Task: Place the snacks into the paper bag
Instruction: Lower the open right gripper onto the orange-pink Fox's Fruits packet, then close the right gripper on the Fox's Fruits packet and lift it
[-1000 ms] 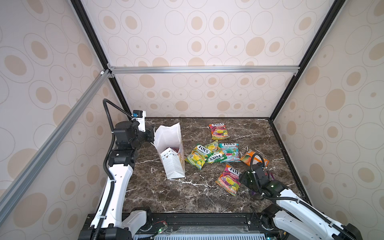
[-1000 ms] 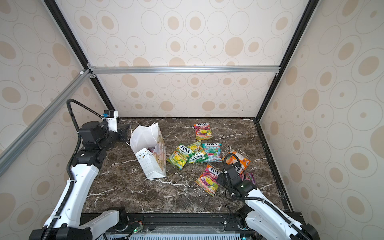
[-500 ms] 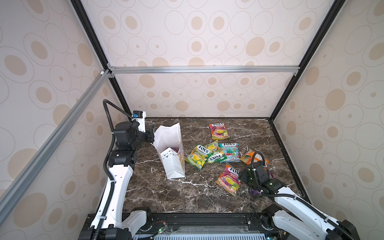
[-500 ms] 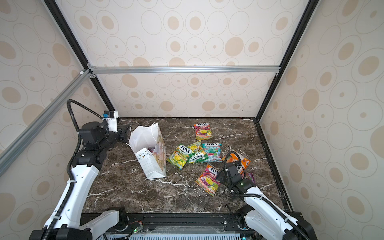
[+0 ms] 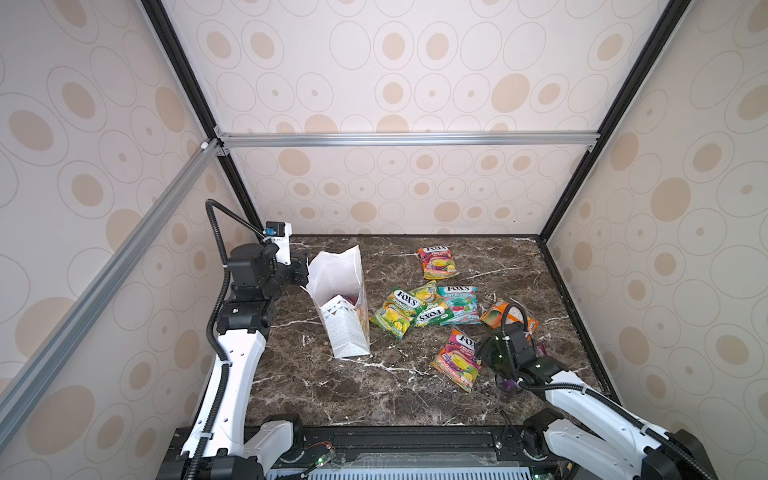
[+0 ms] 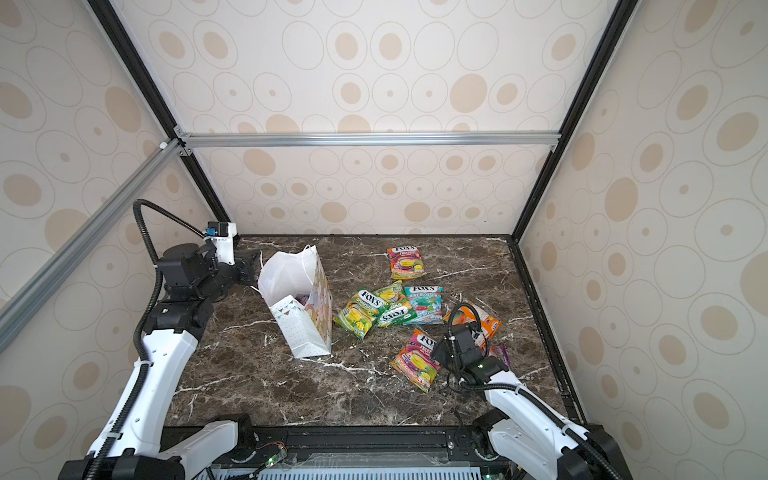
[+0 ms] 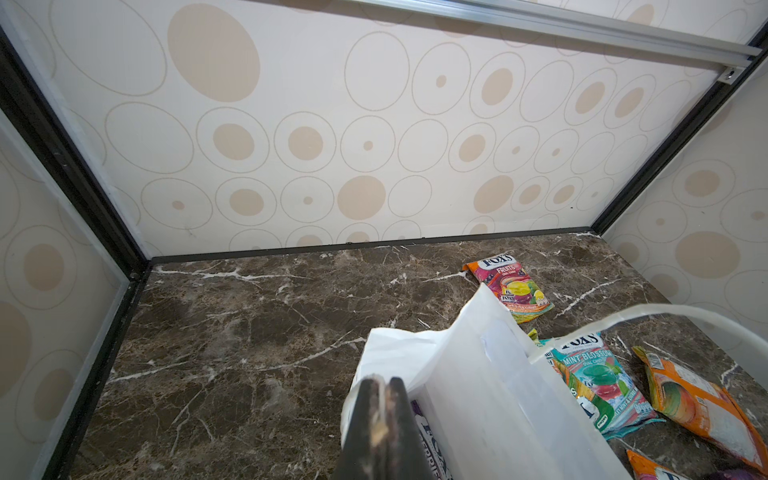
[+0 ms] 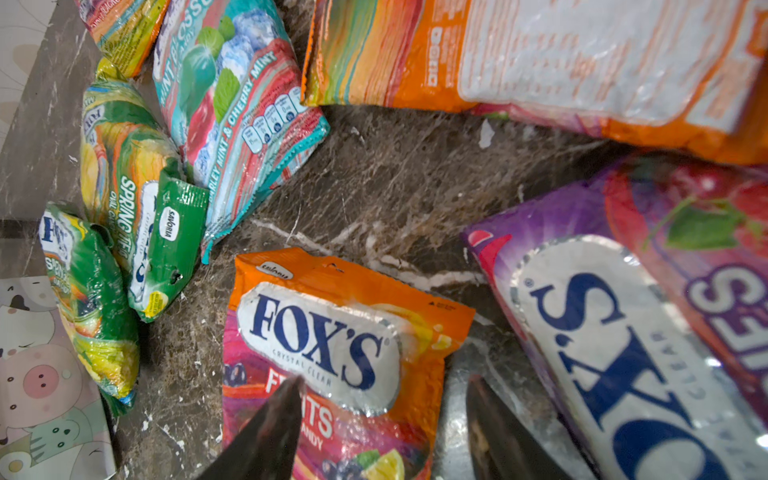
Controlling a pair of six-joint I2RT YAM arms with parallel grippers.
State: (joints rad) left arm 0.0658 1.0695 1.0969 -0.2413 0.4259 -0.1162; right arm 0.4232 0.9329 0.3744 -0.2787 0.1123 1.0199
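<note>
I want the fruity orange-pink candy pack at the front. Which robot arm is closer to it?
The right. The right tool hangs open just above the front fruits pack. The left tool is far away, shut on the paper bag at its rim.

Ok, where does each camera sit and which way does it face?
Top views: high above the robot's base, angled down at the dark marble tabletop; left arm and right arm show.
Left wrist: on the left arm, looking across the table at the back wall; the left end effector is shut on a white dotted paper bag.
Right wrist: close above the table, looking down; the open right end effector hangs over an orange-pink FOX'S Fruits pouch.
Shared: both wrist views show the teal Mint Blossom pouch.
</note>
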